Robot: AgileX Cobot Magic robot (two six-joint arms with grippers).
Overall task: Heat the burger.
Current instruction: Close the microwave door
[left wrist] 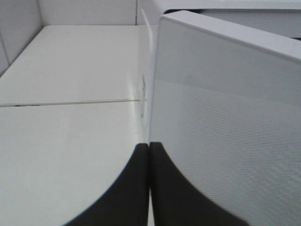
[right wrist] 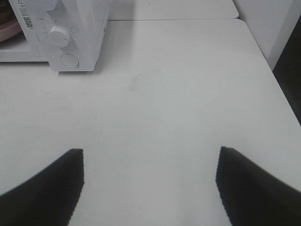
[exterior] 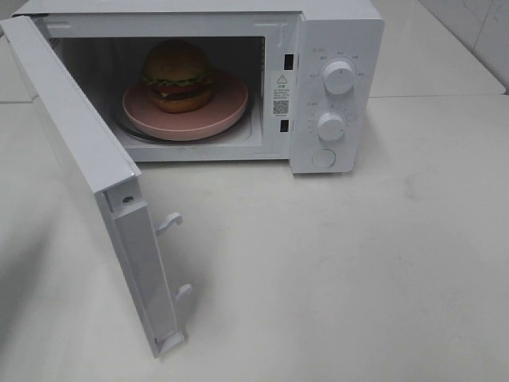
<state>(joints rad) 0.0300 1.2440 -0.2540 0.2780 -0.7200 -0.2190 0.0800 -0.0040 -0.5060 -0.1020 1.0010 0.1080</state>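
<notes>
Exterior high: burger (exterior: 177, 75) glossy golden bun, lettuce, dark patty.

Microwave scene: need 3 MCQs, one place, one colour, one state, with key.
1. Where is the burger relative to the microwave?
A. On top of it
B. Outside, in front of it
C. Inside it, on the plate

2. What colour is the plate?
A. Pink
B. Blue
C. Black

3. The microwave's door is:
A. Shut
B. Swung wide open
C. Taken off

Key:
1 C: the exterior high view shows the burger sitting on the plate in the cavity.
2 A: the rim around the burger is plainly pink.
3 B: the door stands out toward the camera on its hinge side, leaving the cavity exposed.
</notes>
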